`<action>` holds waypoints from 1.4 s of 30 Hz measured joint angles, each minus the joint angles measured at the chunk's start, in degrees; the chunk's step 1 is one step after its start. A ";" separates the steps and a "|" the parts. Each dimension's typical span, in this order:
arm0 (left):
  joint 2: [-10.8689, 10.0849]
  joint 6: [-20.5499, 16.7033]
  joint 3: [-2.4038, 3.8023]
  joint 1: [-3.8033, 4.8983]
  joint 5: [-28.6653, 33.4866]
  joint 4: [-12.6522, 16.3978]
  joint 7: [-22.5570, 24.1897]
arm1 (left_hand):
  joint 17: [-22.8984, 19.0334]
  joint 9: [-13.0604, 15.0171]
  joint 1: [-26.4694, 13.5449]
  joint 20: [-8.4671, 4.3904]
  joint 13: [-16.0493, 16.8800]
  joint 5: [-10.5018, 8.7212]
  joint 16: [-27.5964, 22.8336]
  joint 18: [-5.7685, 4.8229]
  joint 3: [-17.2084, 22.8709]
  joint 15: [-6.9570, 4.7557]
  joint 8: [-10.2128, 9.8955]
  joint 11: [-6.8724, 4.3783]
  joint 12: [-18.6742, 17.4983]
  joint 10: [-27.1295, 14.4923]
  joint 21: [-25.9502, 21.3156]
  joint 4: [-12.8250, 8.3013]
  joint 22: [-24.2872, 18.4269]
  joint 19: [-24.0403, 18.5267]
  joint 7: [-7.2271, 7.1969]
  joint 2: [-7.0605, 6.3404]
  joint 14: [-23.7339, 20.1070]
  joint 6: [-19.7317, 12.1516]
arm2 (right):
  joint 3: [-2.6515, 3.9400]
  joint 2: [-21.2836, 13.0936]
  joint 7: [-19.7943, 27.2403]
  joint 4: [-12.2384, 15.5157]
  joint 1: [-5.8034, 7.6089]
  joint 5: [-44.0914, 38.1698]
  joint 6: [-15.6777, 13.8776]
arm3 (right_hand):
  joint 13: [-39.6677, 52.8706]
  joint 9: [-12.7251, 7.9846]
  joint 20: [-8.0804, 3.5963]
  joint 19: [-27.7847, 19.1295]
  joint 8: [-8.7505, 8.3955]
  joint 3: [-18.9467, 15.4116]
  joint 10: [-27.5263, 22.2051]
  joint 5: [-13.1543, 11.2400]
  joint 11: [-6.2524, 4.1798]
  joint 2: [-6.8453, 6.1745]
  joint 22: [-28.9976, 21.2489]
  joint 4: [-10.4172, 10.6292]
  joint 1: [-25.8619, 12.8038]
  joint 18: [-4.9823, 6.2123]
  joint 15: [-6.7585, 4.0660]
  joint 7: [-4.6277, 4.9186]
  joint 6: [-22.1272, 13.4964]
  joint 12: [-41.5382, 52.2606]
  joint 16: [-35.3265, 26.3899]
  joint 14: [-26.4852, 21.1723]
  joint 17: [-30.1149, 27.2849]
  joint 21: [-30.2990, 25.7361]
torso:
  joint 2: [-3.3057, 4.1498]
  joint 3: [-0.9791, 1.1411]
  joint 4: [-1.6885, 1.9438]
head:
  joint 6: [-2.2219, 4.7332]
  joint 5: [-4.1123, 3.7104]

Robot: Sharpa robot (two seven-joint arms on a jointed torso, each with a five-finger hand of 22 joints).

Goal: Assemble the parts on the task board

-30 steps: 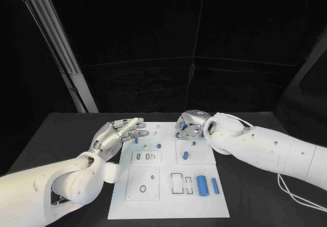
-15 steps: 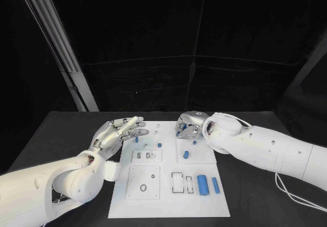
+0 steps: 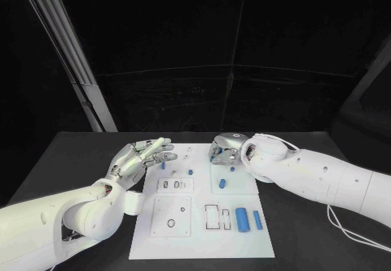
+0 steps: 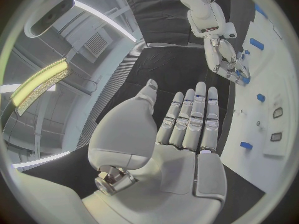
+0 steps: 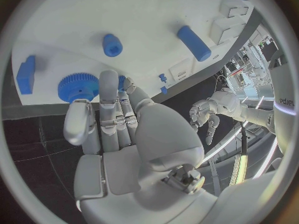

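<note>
You have one flat white rectangular task board point(image 3: 199, 248) on one black table point(image 3: 81, 152). In the head view, count two long blue plastic cylinders at the board's near end: one thick cylinder point(image 3: 241, 219) and one thin cylinder point(image 3: 257, 221). Count four smaller blue pieces farther up: a first point(image 3: 163, 166), a second point(image 3: 190, 171), a third and a fourth point(image 3: 222, 183). In the right wrist view, count one blue toothed gear point(image 5: 77, 83) and one blue rectangular block point(image 5: 25, 74). Two silver many-fingered hands are present: one left hand point(image 3: 138, 158) and one right hand point(image 3: 224, 148).

A flat white rectangular task board point(image 3: 199, 240) lies mid-table, carrying small blue plastic cylinders point(image 3: 241, 219) and a toothed blue gear point(image 5: 77, 86) near its far edge.
</note>
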 measured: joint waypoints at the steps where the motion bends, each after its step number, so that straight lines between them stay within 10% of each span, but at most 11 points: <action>1: 0.01 0.04 0.00 0.00 0.01 0.02 0.00 | 0.00 0.00 0.00 0.00 0.00 0.00 0.00 0.00 0.00 0.00 0.00 0.00 0.00 0.00 0.00 0.00 -0.01 0.00 0.00 0.00 0.00 0.00 | 0.00 0.00 -0.04 -0.03 0.01 0.00 0.11 | 0.00 0.00 0.00 0.00 0.00 0.29 0.00 0.00 0.00 0.00 0.00 0.01 0.00 0.00 0.00 0.00 0.00 0.00 0.07 0.00 0.01 0.00 | 0.02 -0.02 0.01 | -0.04 -0.01; 27: 0.09 0.82 0.00 0.13 0.30 0.23 0.00 | -0.04 0.00 0.24 -0.01 0.00 0.00 -0.43 -0.01 -0.15 0.00 -0.22 0.00 -0.26 0.00 0.00 -0.16 -0.19 -0.02 0.00 0.82 0.00 0.00 | 0.03 0.66 -1.62 0.05 0.12 -1.17 -0.04 | -0.07 -0.02 0.10 0.93 -0.02 9.01 1.58 -0.34 -0.09 -2.30 1.78 0.32 -1.37 0.02 0.00 0.23 1.12 -0.01 3.67 -1.26 0.62 1.24 | 0.29 -0.11 0.09 | -1.13 0.06; 42: 0.08 1.25 0.00 0.19 0.41 -0.05 0.00 | -0.04 0.01 0.47 -0.01 0.01 0.00 -0.43 -0.01 -0.31 0.00 -0.22 0.20 -0.26 -0.20 -0.23 -0.32 -0.24 -0.02 0.00 1.04 0.00 0.00 | 0.01 0.38 -3.28 2.24 -0.01 -0.27 -10.25 | -0.02 0.01 0.10 0.93 -0.30 16.74 1.84 -0.84 0.00 -4.78 1.79 1.41 -3.85 0.02 0.00 0.35 1.78 -0.02 4.39 -2.07 -0.18 1.33 | 0.39 -0.14 0.20 | -0.62 0.38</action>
